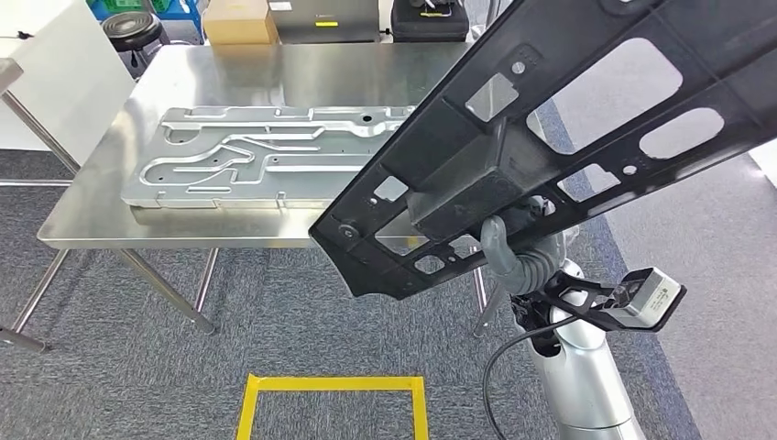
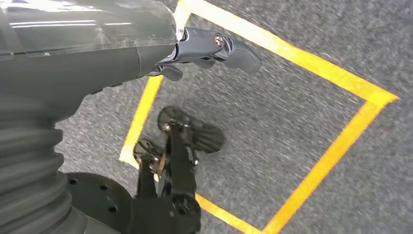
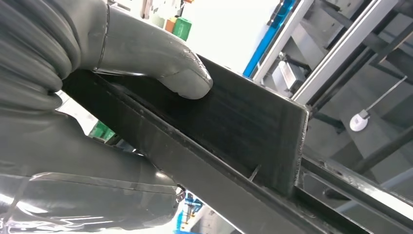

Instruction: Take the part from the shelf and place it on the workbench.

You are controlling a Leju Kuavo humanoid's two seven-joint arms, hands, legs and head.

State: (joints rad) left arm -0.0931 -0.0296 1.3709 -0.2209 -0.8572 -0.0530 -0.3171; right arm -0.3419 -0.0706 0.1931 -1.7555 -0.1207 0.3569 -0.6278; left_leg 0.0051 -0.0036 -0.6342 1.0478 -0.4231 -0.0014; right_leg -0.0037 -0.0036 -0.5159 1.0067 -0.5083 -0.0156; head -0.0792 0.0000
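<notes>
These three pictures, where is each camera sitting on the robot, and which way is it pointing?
Head view: high on the body, looking forward and down at the steel workbench with a silver panel on it; the right hand grips the black part.
Left wrist view: behind the left hand, which hangs with nothing in it, looking down at grey carpet and yellow tape.
Right wrist view: behind the right hand, its thumb pressed on the black part, looking up.
Shared: head and right wrist views both show the black part; head and left wrist views both show yellow tape.

A shiny stainless-steel workbench (image 1: 110,197) stood ahead and left of the right hand (image 1: 522,261), bearing a flat, silver stamped metal panel (image 1: 266,156) lying along its near edge.
</notes>
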